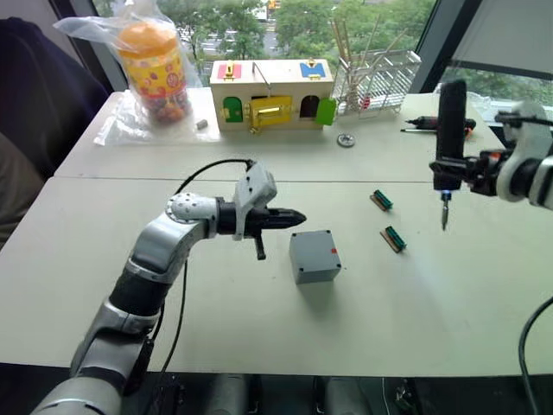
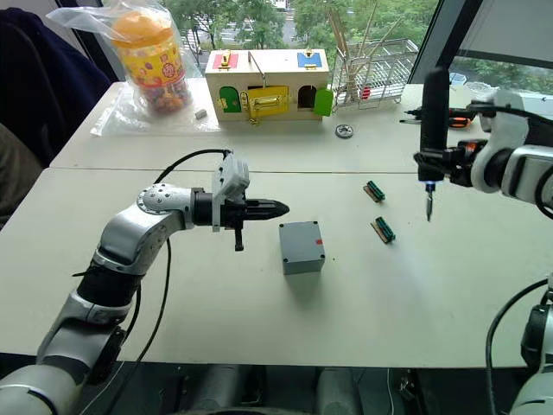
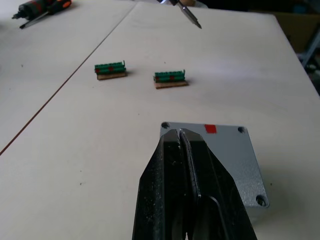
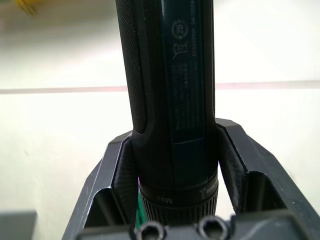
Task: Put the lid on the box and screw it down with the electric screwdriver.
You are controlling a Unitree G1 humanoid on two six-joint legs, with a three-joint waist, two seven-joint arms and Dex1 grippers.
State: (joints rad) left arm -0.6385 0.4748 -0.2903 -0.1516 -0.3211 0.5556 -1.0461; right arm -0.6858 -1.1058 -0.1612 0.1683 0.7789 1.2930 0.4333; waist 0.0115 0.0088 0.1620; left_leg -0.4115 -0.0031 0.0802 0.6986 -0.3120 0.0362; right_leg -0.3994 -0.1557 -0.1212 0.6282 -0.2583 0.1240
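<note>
right gripper (image 4: 172,165) clamps the cylindrical electric screwdriver (image 1: 450,130); left gripper (image 1: 294,218) pressed together beside grey box (image 1: 314,256).

Pale table (image 1: 449,303), made of two tops joined at a seam. The grey box (image 1: 314,256), lid (image 3: 220,150) on top, stands on the near top. Right of the box lie two green connector strips (image 1: 382,200) (image 1: 395,238). Beyond the box, across the seam: a wooden box (image 1: 272,93), a bagged jar (image 1: 154,71), a wire rack (image 1: 378,79), a metal disc (image 1: 346,140) and hand screwdrivers (image 1: 428,126).
</note>
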